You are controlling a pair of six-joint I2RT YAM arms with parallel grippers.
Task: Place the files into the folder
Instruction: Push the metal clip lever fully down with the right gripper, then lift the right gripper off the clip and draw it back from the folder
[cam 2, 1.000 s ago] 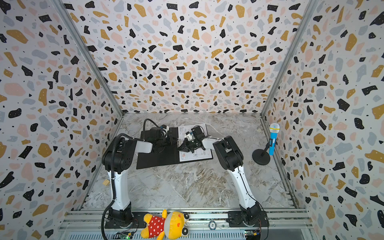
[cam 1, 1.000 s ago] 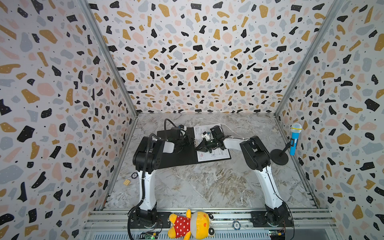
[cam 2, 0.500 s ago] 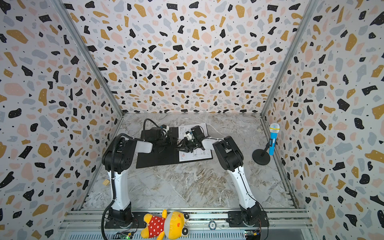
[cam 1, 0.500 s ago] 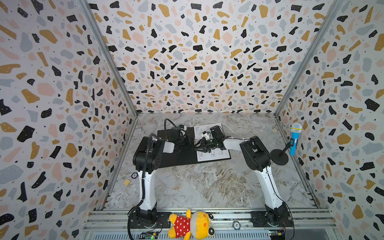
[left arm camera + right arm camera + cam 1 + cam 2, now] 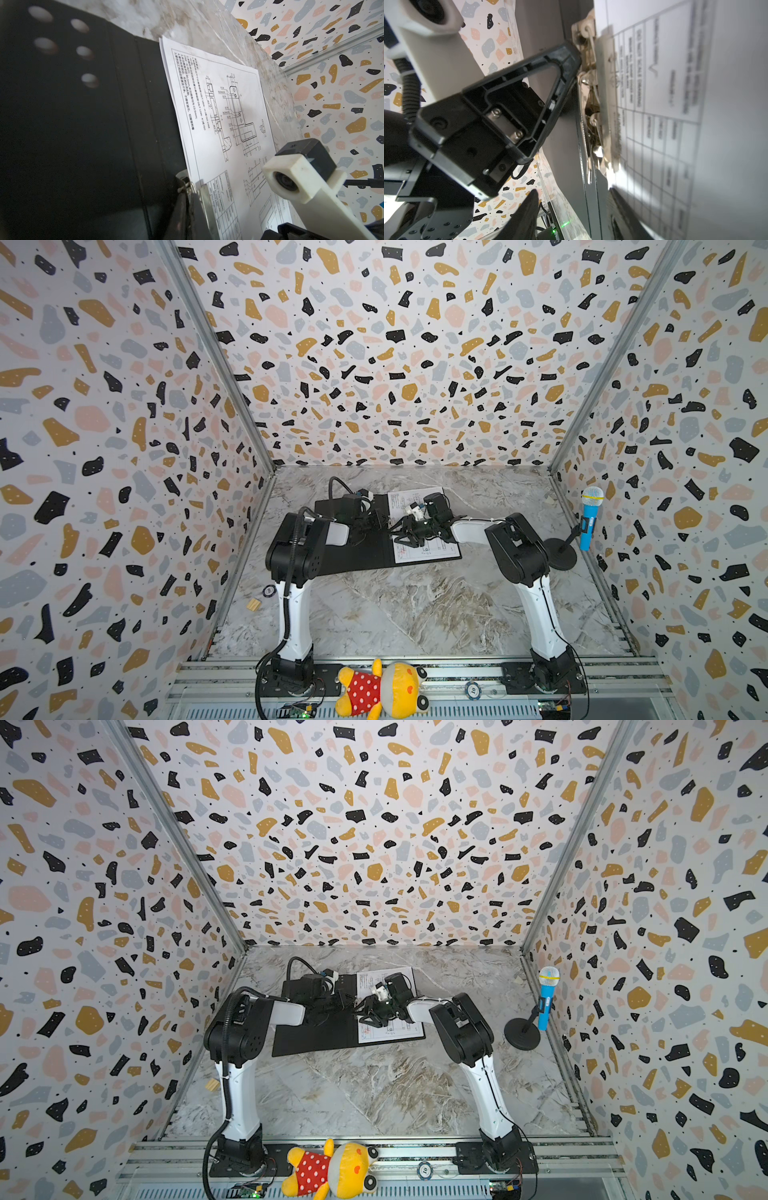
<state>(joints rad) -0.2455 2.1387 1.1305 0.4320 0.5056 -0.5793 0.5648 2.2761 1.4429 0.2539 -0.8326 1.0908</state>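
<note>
Walls: three panels, white terrazzo print flecked ochre, pink, grey and black.
Corner posts: bare metal.
Counter: grey-brown marbled surface.
Front rail: ribbed aluminium.
Light: even, soft shadows.

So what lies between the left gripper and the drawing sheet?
Only the metal spine clip of the folder, in the right wrist view: left gripper on one side, drawing sheet on the other.

The folder looked matt black plastic, its clip shiny metal, the sheet smooth white paper, the table marbled.
</note>
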